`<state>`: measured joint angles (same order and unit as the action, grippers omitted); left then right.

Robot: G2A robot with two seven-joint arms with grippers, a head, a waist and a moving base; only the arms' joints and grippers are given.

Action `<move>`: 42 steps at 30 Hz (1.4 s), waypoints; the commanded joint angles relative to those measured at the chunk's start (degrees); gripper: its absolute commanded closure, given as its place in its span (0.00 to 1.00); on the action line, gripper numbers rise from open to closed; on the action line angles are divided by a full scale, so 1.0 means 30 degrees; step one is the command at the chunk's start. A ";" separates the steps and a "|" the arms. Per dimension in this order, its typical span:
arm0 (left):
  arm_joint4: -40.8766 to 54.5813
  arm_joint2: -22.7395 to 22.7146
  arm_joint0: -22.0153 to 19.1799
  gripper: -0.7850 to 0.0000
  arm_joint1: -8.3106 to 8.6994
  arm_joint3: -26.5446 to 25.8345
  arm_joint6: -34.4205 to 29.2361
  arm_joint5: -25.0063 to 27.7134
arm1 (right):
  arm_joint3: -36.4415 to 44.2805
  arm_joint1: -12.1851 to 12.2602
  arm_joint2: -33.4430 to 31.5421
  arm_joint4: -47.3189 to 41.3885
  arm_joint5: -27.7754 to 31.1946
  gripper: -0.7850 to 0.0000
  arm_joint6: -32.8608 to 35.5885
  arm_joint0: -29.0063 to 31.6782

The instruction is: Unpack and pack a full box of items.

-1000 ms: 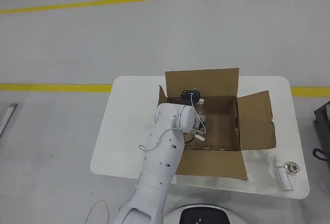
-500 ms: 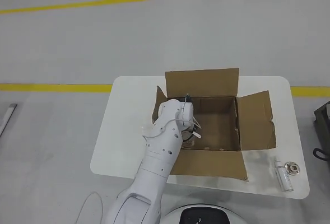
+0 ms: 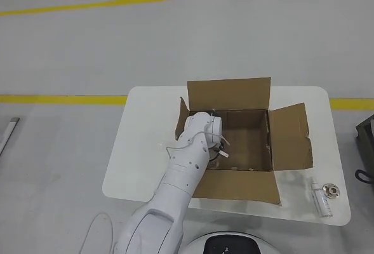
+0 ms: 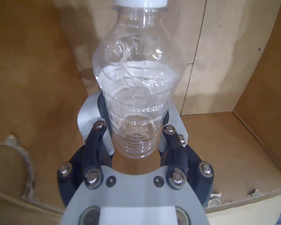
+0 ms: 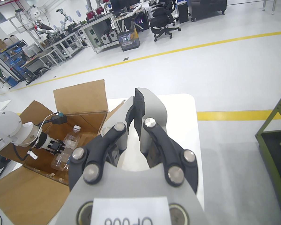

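Left gripper (image 4: pixel 135 120) pinching the lower body of a clear, white-capped bottle (image 4: pixel 140 66), bottle tilted inside the open box (image 3: pixel 292 136) near its left wall, right gripper (image 5: pixel 136 111) pressed together holding nothing, above the table (image 3: pixel 145 127), vial (image 3: pixel 321 199) lying by the table's right edge

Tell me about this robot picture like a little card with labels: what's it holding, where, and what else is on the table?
Left gripper: shut on the clear bottle, near its base
Bottle's place: inside the cardboard box, white cap on
Right gripper: shut, holding nothing
Box: open, flaps spread, on the white table
Beside the box: a small bottle and a round metal piece
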<state>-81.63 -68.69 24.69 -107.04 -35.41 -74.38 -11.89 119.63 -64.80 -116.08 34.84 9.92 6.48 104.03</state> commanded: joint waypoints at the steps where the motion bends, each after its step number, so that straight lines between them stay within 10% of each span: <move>1: 0.0187 0.0035 -0.0185 1.00 -0.0043 0.0515 0.0177 -0.0013 | 0.0008 -0.0022 -0.0012 0.0014 0.0018 1.00 0.0011 0.0007; 3: 0.0403 0.0036 -0.0397 0.81 -0.0078 0.0922 0.0302 -0.0012 | 0.0011 -0.0045 -0.0029 0.0013 0.0025 1.00 0.0052 0.0018; 7: 0.0480 0.0172 -0.0727 0.00 -0.0140 0.1549 0.0572 -0.0125 | 0.0036 -0.0089 -0.0088 0.0003 0.0059 1.00 0.0115 0.0026; 25: 0.0953 0.0356 -0.0983 0.00 -0.0067 0.0469 0.0950 0.0953 | 0.0323 -0.0304 -0.0581 -0.1479 0.0679 1.00 0.0514 0.0276; 42: -0.3553 -0.0256 0.6230 0.00 0.1300 -1.8723 -0.4197 0.3599 | 0.0156 -0.0217 -0.0916 -0.1433 0.2628 1.00 0.3128 0.0243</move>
<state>-90.57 -69.45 42.65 -103.32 -88.48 -86.44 -1.49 120.15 -65.51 -118.65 29.72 17.71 14.91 104.70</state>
